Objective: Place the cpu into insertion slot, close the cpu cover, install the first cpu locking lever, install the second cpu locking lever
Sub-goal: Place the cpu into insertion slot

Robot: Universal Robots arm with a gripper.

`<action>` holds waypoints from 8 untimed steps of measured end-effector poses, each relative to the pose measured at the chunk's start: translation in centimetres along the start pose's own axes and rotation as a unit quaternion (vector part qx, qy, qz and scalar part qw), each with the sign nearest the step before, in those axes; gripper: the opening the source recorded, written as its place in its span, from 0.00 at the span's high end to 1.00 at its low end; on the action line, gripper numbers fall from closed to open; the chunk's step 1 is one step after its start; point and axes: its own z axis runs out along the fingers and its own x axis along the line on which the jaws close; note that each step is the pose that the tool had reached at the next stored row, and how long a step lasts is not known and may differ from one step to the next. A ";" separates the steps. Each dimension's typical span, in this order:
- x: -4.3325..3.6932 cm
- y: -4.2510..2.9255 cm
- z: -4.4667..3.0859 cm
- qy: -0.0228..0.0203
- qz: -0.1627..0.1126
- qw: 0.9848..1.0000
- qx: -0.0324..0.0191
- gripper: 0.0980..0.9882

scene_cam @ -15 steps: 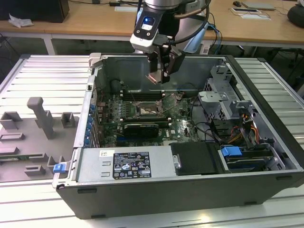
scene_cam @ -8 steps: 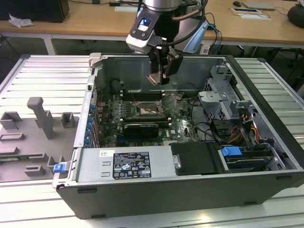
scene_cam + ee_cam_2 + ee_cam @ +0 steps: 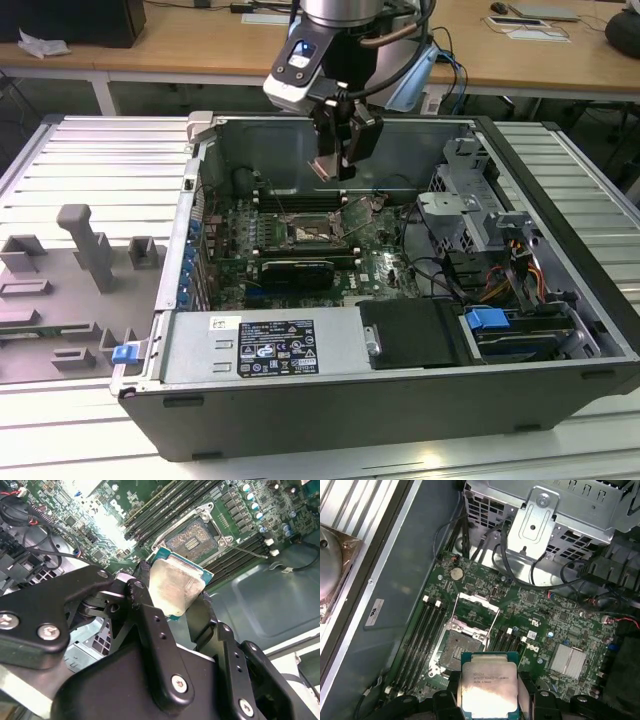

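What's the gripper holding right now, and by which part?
The gripper holds the cpu, jaws pinching its two opposite side edges, clear of the insertion slot.

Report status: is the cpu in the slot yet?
End effector shut on cpu, held above the board. Not seated; slot bare. Cover raised, nothing seen blocking the slot.

The cpu [image 3: 489,685] has a smooth, dully shining metal top.
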 end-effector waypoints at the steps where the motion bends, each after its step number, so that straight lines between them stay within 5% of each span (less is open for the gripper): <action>1: 0.00 0.00 0.03 0.000 0.001 1.000 0.000 0.51; 8: 0.00 -0.02 0.30 0.000 0.004 1.000 0.000 0.51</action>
